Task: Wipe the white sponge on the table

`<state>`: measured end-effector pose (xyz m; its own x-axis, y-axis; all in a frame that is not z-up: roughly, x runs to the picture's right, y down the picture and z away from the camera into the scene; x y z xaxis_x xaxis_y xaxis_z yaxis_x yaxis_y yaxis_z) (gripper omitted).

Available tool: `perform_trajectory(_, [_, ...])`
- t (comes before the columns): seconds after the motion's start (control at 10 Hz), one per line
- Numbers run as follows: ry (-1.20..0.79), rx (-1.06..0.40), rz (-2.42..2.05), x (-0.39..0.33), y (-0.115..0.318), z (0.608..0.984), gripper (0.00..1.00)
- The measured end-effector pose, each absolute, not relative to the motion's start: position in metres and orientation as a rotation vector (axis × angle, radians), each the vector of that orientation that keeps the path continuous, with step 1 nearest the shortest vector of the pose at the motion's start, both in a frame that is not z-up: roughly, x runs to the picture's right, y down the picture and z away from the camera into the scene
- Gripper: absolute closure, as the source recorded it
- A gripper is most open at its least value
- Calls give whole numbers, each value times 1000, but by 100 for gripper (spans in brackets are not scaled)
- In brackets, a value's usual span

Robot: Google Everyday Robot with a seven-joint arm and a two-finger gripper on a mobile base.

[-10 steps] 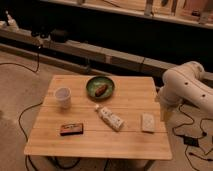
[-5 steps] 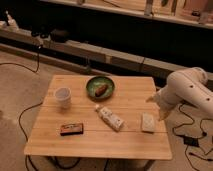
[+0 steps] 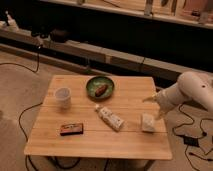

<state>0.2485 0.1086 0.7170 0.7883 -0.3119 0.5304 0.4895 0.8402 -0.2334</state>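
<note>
The white sponge (image 3: 148, 122) lies flat on the table (image 3: 100, 142) near its right edge. My gripper (image 3: 155, 106) hangs at the end of the white arm (image 3: 192, 92), which reaches in from the right. It sits above and slightly behind the sponge, its two fingers spread open with nothing between them. I cannot tell whether the lower finger touches the sponge.
On the table are a green plate (image 3: 100, 87) holding a brown item, a white cup (image 3: 62, 97), a white capped tube (image 3: 110, 118) and a small dark box (image 3: 71, 129). Cables (image 3: 192, 142) trail on the floor at the right. A low shelf (image 3: 100, 50) runs behind.
The arm has swung down and inward over the table's right edge. The gripper has turned and is still above the sponge. Nothing on the table moved.
</note>
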Motion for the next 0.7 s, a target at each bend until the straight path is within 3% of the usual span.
perform_trajectory(0.7, [-553,-651,-901,261,144,747,35])
